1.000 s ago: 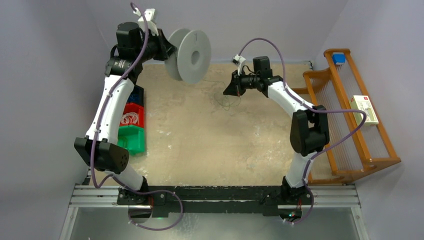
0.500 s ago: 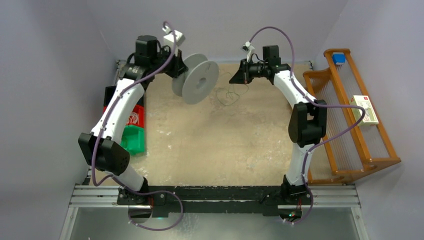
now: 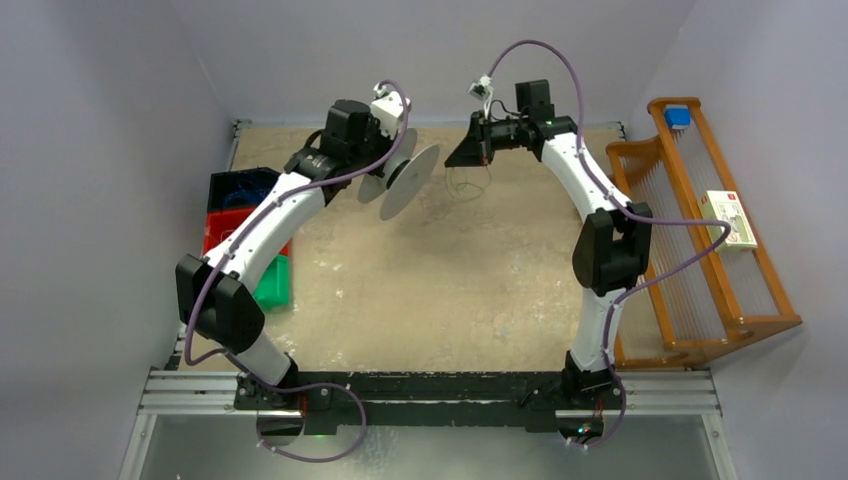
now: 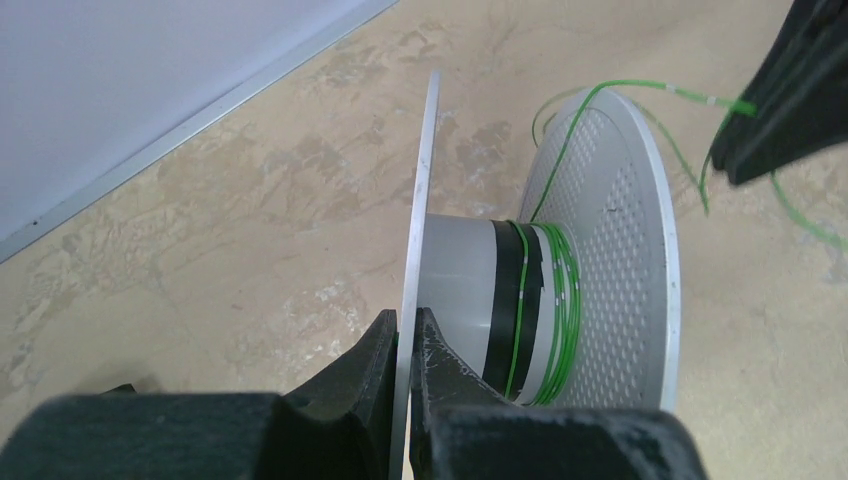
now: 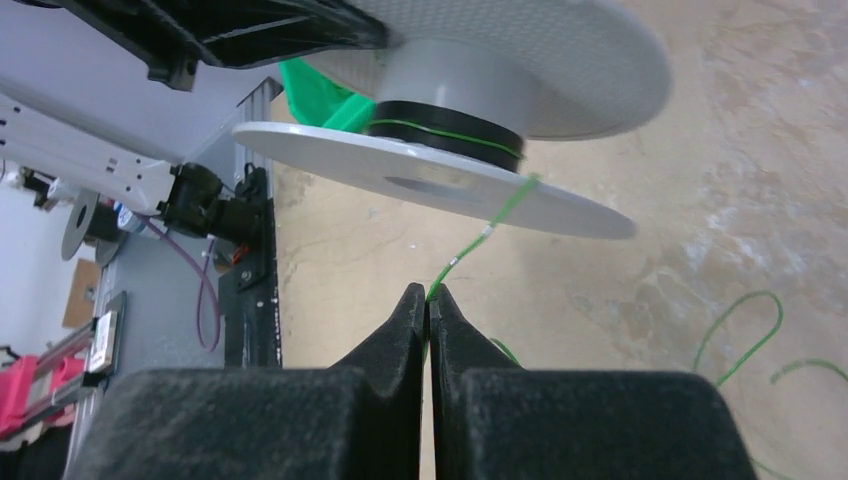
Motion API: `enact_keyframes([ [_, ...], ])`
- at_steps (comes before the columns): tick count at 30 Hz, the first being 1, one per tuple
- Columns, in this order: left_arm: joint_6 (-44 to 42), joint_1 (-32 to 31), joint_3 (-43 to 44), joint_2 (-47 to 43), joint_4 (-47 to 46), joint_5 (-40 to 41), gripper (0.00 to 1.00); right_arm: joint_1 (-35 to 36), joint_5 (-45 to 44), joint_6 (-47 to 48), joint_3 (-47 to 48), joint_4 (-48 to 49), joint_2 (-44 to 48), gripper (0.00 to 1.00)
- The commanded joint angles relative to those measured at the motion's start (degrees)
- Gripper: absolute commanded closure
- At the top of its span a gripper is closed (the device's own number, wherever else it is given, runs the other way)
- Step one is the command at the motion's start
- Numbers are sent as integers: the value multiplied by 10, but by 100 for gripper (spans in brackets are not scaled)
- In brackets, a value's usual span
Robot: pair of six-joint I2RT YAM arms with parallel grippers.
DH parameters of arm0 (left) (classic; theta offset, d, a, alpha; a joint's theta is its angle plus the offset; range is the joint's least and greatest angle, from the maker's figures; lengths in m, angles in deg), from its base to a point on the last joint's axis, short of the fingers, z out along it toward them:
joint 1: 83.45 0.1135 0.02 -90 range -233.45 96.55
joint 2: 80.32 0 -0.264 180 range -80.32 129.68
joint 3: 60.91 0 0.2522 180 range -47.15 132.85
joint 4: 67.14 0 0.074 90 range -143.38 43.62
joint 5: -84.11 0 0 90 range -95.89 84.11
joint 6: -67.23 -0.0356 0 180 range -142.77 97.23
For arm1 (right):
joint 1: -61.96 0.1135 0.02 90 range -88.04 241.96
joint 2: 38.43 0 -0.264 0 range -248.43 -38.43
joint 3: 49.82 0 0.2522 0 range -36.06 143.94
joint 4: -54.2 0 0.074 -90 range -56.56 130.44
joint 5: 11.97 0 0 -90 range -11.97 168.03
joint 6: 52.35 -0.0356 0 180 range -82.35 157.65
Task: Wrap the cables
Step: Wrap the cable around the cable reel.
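A pale grey spool (image 3: 408,180) hangs above the table's far middle. My left gripper (image 4: 405,330) is shut on one of its thin flanges (image 4: 418,230). A thin green cable (image 4: 562,300) is wound a few turns round the core beside a black band. From the spool the cable (image 5: 482,236) runs over the flange edge to my right gripper (image 5: 427,297), which is shut on it just right of the spool (image 3: 458,155). Loose loops of the cable (image 3: 463,186) hang in the air below.
Stacked blue, red and green bins (image 3: 245,215) stand at the table's left edge. A wooden rack (image 3: 700,300) stands to the right, with a white box (image 3: 728,218) and a blue block (image 3: 679,115) on it. Walls close the back and sides.
My left arm has swung right and lower with the spool, turning it nearly edge-on to the top camera. My right gripper has moved back and up with the cable, ending close to the spool.
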Motion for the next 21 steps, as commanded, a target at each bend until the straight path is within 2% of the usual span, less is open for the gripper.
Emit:
enact_keyframes([
  [1, 31, -12, 7, 7, -84, 132, 100, 35, 81, 38, 4, -35, 26, 97],
  [11, 50, -58, 26, 36, -88, 235, 100, 75, 149, 99, 10, -61, 10, 95],
  [16, 79, -58, 47, 46, -83, 287, 100, 96, 151, 136, -16, -74, 7, 94],
  [21, 112, -57, 83, 51, -70, 292, 100, 121, 136, 194, -29, -114, -13, 95],
])
